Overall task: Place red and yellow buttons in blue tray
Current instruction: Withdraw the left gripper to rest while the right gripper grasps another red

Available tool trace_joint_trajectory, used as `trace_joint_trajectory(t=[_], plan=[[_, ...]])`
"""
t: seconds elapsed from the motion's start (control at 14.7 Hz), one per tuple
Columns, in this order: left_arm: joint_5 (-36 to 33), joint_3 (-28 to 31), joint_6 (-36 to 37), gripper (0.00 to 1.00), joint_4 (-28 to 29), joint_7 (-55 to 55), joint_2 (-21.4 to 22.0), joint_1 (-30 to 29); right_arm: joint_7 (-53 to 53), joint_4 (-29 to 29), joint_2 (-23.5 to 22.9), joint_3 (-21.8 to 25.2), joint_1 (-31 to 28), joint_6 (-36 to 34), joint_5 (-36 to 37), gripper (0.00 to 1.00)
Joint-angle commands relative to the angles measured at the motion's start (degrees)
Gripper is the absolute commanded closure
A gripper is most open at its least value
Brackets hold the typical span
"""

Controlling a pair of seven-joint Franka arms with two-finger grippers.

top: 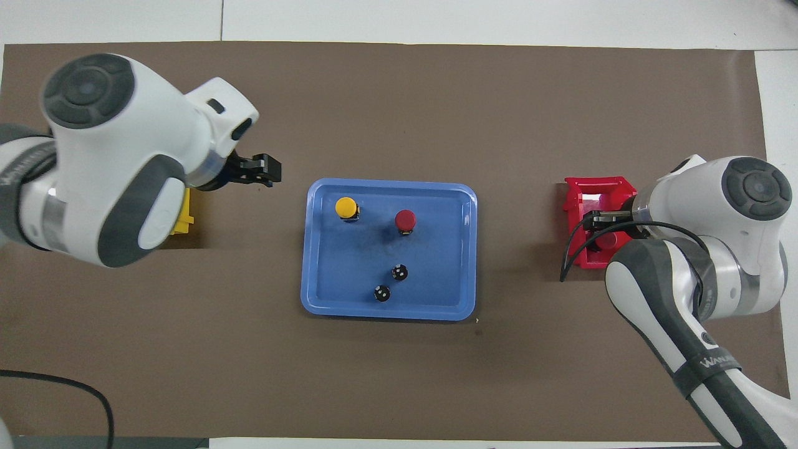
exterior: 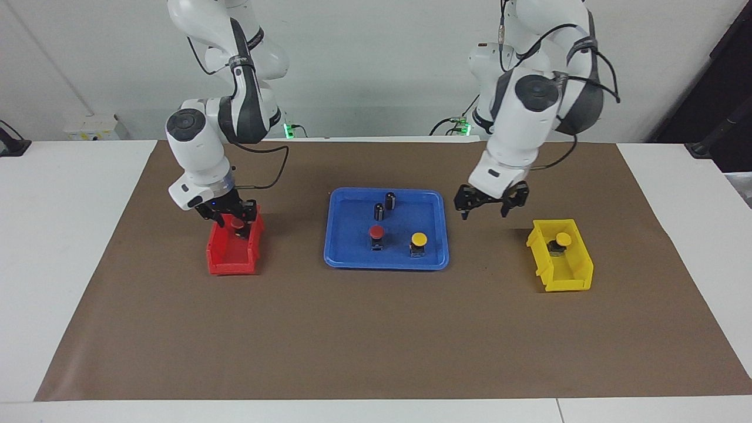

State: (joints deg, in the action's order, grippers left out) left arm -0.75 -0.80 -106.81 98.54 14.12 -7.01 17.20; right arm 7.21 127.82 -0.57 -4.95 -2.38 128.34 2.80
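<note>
The blue tray point(exterior: 338, 258) point(top: 321, 299) lies mid-table and holds one red button point(exterior: 376, 232) point(top: 405, 219) and one yellow button point(exterior: 418, 239) point(top: 346, 207). A second yellow button point(exterior: 563, 239) stands in the yellow bin point(exterior: 567, 282). My right gripper point(exterior: 236, 218) point(top: 601, 219) is down in the red bin point(exterior: 232, 258) point(top: 598, 187), closing on the second red button point(exterior: 237, 223). My left gripper point(exterior: 485, 212) point(top: 267, 171) is open and empty, in the air over the mat between the tray and the yellow bin.
Two dark capless cylinders point(exterior: 390, 200) point(exterior: 379, 211) stand in the tray's part nearer to the robots. A brown mat point(exterior: 376, 341) covers the table. In the overhead view the left arm hides most of the yellow bin point(top: 182, 218).
</note>
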Motion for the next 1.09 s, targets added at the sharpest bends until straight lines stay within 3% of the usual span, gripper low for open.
trace_joint_trajectory(t=[0.0,0.27,0.75,0.95,1.02], plan=[[-0.7,-0.5,4.7,0.00,-1.6,-9.3,3.0,-7.0,-2.7,2.3,1.6,-0.8,-1.8,1.1,-1.1,0.31],[-0.6,-0.5,10.3,0.00,-5.3,-20.9,4.4,-15.2,-2.9,4.7,2.3,-0.8,-1.8,4.3,-1.1,0.32],[-0.3,-0.4,10.1,0.00,-5.2,-23.2,5.3,-18.2,-2.9,8.0,3.4,-0.8,-1.8,7.3,-1.2,0.36],[-0.3,-0.3,10.3,0.00,-4.9,-23.3,5.3,-18.2,-2.9,8.1,3.4,-0.8,-1.8,7.5,-1.1,0.48],[-0.3,-0.3,10.3,0.00,-4.9,-23.2,5.3,-18.2,-3.0,8.1,3.4,-0.8,-1.8,7.5,-1.1,0.57]])
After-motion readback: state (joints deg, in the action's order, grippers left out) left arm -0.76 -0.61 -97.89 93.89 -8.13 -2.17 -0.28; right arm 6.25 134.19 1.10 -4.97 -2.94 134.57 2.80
